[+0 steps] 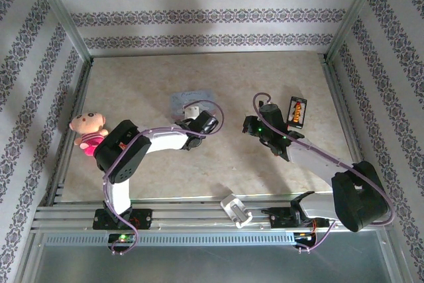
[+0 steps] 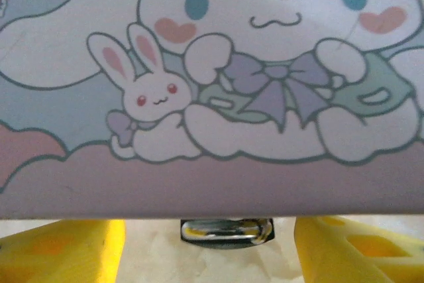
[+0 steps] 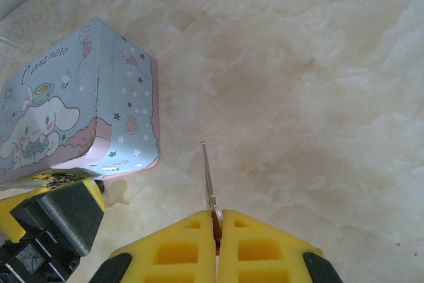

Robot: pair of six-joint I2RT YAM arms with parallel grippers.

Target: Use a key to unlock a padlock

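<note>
The padlock (image 2: 227, 230) is tiny and dark with a silvery shackle. It peeks out under the near edge of the pale blue cartoon tin box (image 2: 212, 97), between the yellow fingers (image 2: 66, 250) of my left gripper (image 2: 211, 248), which stands open on either side without touching it. In the top view the left gripper (image 1: 193, 112) is right against the tin box (image 1: 192, 101). My right gripper (image 3: 216, 222) is shut on a thin silvery key (image 3: 208, 173) whose blade points forward over bare table, right of the tin box (image 3: 73, 107). From above, the right gripper (image 1: 249, 125) hovers right of the box.
A black battery holder with orange marks (image 1: 297, 112) lies at the right. A pink plush toy (image 1: 88, 130) sits by the left wall. A white object (image 1: 236, 210) rests on the near rail. Patterned walls enclose the table (image 1: 152, 77).
</note>
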